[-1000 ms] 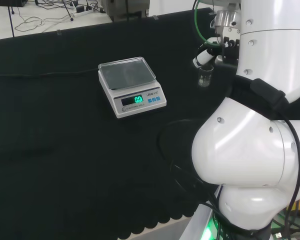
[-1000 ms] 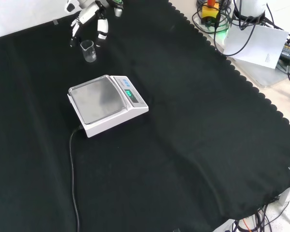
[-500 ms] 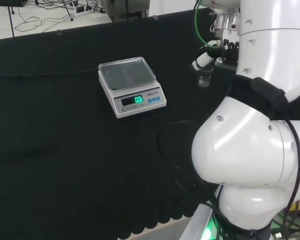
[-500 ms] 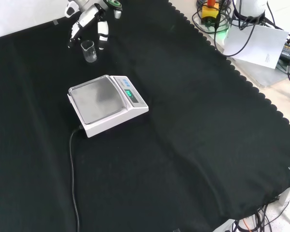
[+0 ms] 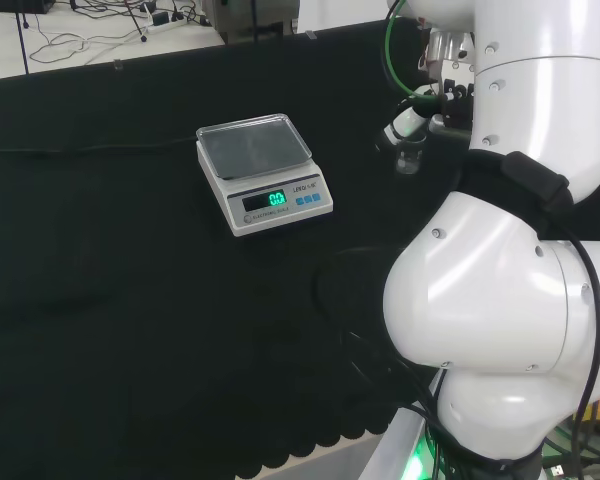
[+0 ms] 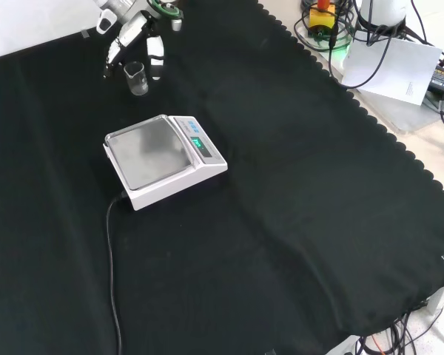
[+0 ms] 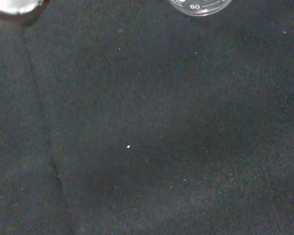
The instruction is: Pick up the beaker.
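A small clear glass beaker (image 6: 138, 78) stands upright on the black cloth, beyond the scale in the front view. The black and white hand (image 6: 135, 26) hangs just above and behind it. One finger (image 6: 156, 56) reaches down to the beaker's right and another (image 6: 113, 55) to its left, both fairly straight and apart from the glass. In the head view the beaker (image 5: 410, 158) sits under a white fingertip (image 5: 404, 120), next to the arm's white links. The wrist view catches the beaker's rim (image 7: 201, 7) and a blurred white part of the hand (image 7: 12, 5).
A white scale (image 6: 163, 159) with a grey pan and lit green display stands mid-cloth, its cable (image 6: 111, 259) running toward the front edge. In the head view the scale (image 5: 263, 170) lies left of the beaker. Cables and papers (image 6: 388, 63) lie off the cloth's right edge.
The hand has shifted slightly over the beaker, its fingers settling a little closer on both sides. The beaker and the scale have not moved.
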